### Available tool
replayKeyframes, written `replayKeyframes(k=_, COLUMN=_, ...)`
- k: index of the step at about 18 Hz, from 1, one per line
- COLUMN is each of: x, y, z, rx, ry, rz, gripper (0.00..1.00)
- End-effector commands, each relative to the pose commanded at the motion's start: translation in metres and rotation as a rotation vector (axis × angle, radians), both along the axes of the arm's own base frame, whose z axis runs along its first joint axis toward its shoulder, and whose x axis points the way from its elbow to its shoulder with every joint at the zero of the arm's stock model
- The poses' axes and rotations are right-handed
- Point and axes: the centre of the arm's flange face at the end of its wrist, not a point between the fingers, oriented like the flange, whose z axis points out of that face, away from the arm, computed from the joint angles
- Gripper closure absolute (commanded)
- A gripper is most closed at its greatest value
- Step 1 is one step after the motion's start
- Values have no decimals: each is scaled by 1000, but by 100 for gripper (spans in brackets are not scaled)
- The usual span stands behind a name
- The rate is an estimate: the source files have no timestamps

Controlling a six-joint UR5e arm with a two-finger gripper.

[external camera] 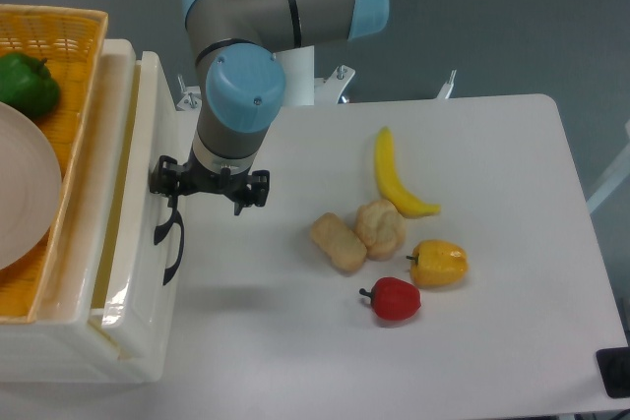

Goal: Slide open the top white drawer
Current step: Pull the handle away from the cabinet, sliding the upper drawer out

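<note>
Overhead, the single fixed view shows a white cabinet [118, 341] at the left edge of the white tabletop [492, 145], with the top white drawer [148, 125] projecting a little way out from the cabinet body, a narrow strip of its interior visible along the top. The drawer's curved black handle [164, 231] sits on its front face, with the lower drawer's matching handle [177, 255] just beside it. The hand [208, 187] is at the upper handle, its black fingers pointing toward the drawer front; they are open and do not grip the handle. On top of the cabinet rests an orange wicker basket [84, 46] containing a green pepper [28, 86] and a pale plate [25, 194]. Well apart on the tabletop lie a banana [392, 179], two bread pieces [358, 233] touching each other, a yellow pepper [439, 263] and a red pepper [395, 299].
</note>
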Motion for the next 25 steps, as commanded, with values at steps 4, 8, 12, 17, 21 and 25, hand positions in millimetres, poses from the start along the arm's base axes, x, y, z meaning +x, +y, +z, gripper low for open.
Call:
replayKeyframes(k=4, x=-3, y=-1, z=3, rx=5, ry=2, rz=5, gripper=0)
replayKeyframes(k=8, x=-6, y=-2, z=4, rx=5, ry=4, rz=9, gripper=0)
replayKeyframes(k=12, x=-13, y=-4, z=5, rx=10, ry=8, rz=20, gripper=0)
replayKeyframes(k=17, x=-25, y=-9, z=8, rx=15, ry=18, rz=25, gripper=0)
replayKeyframes(k=21, x=-38, y=-16, z=9, rx=21, ry=22, rz=29, gripper=0)
replayKeyframes(k=25, x=-52, y=-21, z=12, rx=28, ry=28, rz=46, gripper=0)
